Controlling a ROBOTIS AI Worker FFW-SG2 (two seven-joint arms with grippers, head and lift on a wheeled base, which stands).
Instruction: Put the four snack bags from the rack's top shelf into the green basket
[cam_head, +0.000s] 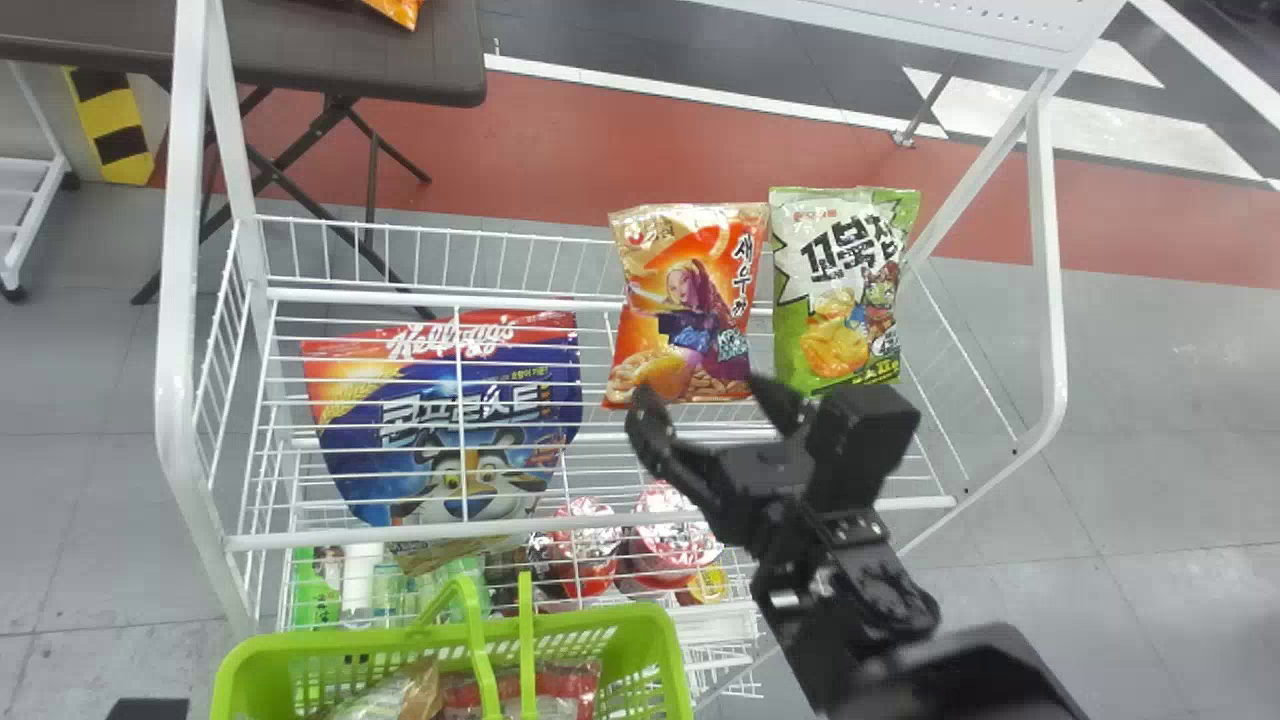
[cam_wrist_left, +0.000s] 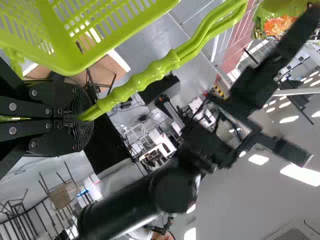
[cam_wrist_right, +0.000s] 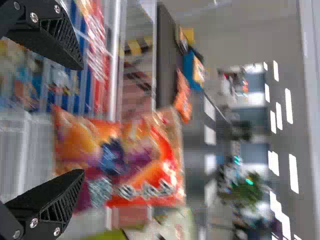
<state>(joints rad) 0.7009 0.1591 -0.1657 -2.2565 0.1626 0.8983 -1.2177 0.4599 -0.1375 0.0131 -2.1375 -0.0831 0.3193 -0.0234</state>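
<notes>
Two snack bags stood side by side at the back of the white wire top shelf (cam_head: 600, 522): the orange bag (cam_head: 690, 300) nearer the middle, the green bag (cam_head: 845, 290) to its right, with only a thin slot between them. The green bag's right edge came close to the slanting side bar, so room was tight there, while a wide stretch of shelf wire ran from the orange bag to the left post (cam_head: 185, 300). Under those wires lay a blue cereal bag (cam_head: 450, 420). The green basket (cam_head: 450, 645) sat low at the front, its rim near the rack's lower shelves, with two packets inside and the raised handles crossing its opening. The right arm slanted up and leftward from the bottom edge, placing the right gripper (cam_head: 712, 395) by the orange bag's foot. Its fingers were spread apart, one at either side of the orange bag's lower part, gripping nothing; whether either brushed the foil could not be told. The left gripper (cam_wrist_left: 82, 117) was clamped on the basket's green handle (cam_wrist_left: 150, 75), beside the basket wall.
</notes>
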